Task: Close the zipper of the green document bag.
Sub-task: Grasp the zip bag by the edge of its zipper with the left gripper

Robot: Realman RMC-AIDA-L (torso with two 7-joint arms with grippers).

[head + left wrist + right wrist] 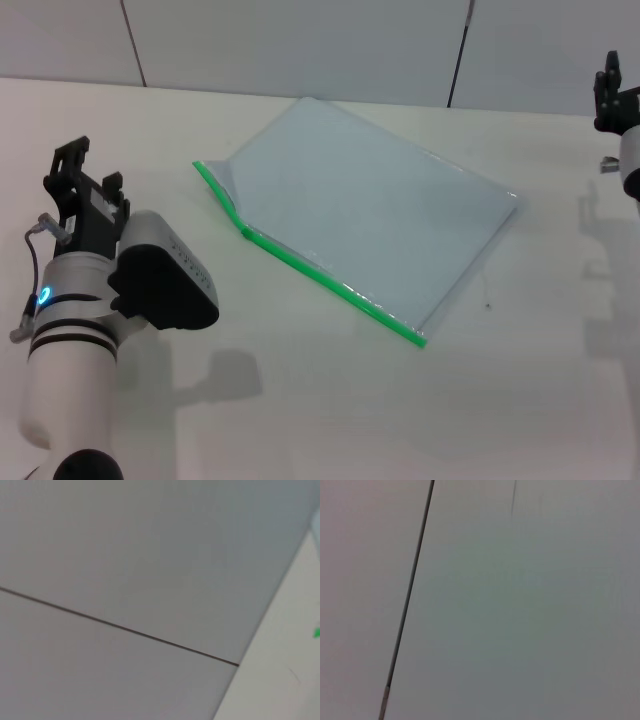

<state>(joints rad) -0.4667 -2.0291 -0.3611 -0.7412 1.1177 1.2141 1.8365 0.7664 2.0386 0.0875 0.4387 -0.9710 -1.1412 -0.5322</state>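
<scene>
Left pincer raised, clear of green document bag.

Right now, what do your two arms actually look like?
The left arm is a white tube with black rings, a small blue light, a black housing, a thin grey cable and a black left gripper. Only the right gripper, black on white, shows.

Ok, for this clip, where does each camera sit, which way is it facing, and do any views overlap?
Head view: on the robot's head, looking forward and down at the table and the green document bag; both arms show, left claw near the left edge, right claw at the far right.
Left wrist view: on the left wrist, facing the wall panels; no own fingers show.
Right wrist view: on the right wrist, facing only wall.
Shared: head and left wrist both catch the table edge and a bit of green.
</scene>
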